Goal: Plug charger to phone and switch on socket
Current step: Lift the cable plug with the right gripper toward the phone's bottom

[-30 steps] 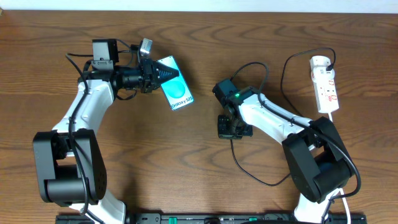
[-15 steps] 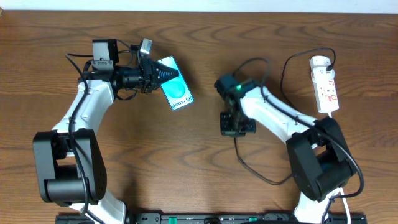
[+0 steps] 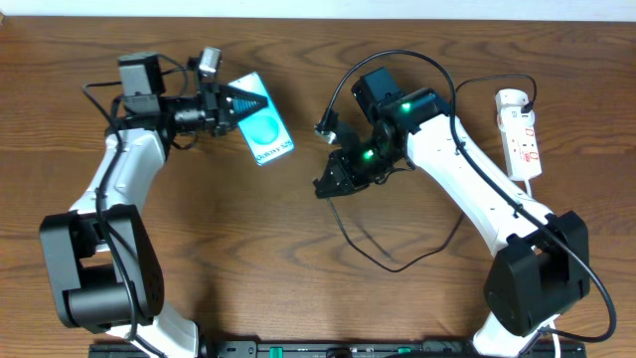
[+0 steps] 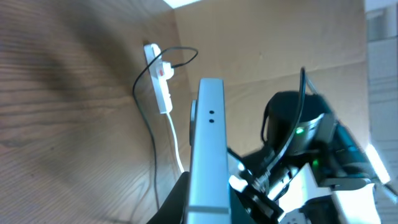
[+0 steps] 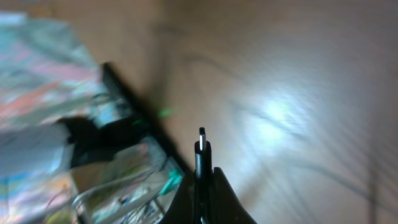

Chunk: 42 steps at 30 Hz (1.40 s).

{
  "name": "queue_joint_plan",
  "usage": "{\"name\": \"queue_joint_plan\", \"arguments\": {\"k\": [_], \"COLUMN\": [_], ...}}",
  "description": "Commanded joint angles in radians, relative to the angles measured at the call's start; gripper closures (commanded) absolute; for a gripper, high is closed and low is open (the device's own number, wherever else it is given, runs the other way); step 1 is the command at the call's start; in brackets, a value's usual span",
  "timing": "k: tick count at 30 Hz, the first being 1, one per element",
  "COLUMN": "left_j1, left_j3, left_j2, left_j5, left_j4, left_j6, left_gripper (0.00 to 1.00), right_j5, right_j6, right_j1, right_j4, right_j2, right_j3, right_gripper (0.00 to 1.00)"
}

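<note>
Right wrist view: the right pincer (image 5: 203,186) is pressed together on the charger (image 5: 201,144), whose plug tip protrudes forward, so it can be aimed at a port. Overhead, the left pincer (image 3: 245,101) pinches the phone (image 3: 268,135), apparently raised off the table (image 3: 298,288), and probably presents its port edge toward the plug. Plug and phone are apart. Farthest right, the socket (image 3: 519,129) lies on the table with neither arm at its switch.
</note>
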Motion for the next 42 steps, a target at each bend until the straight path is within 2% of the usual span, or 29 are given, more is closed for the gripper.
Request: {"name": "queue_joint_plan", "arguments": {"k": [1,5,9,12,15,20,23,29,42], "left_j1": [0.034,0.039,0.039,0.039,0.039,0.039,0.039,0.039,0.039], "left_j3": [-0.003,-0.003,-0.003,-0.003,-0.003,-0.003,-0.003,-0.003,-0.003], "left_j2": [0.005,0.005,0.003,0.000,-0.001,-0.001,-0.001,-0.001,-0.001], "left_j5": [0.071,0.071,0.071,0.070,0.069,0.055,0.042,0.040,0.024], "left_j4": [0.044,0.125,0.310,0.472,0.711,0.927,0.973,1.000,1.015], "left_j6": [-0.108,-0.194,-0.381,-0.529,-0.742,-0.943,-0.985,-0.984,-0.984], "left_gripper": [0.93,0.93,0.93,0.93,0.93,0.93,0.93,0.93,0.93], "right_j5": [-0.211,-0.315,-0.396,-0.418,-0.418,-0.418,-0.418,-0.417,-0.417], "right_j6": [-0.140,-0.180,-0.168,-0.076,0.054,0.172,0.262,0.414,0.424], "right_j1": [-0.005,-0.005,-0.006,-0.005,-0.006,-0.006,-0.006,-0.006,-0.006], "right_j4": [-0.008,0.009,0.078,0.177,0.307,0.420,0.505,0.670,0.687], "right_j2": [-0.018,-0.018,-0.018,-0.018,-0.018,-0.018,-0.018,-0.018,-0.018], "right_j3": [0.016,0.016,0.016,0.016,0.016,0.016,0.016,0.016,0.016], "right_gripper": [0.99,0.99,0.99,0.99,0.99,0.99,0.99,0.99,0.99]}}
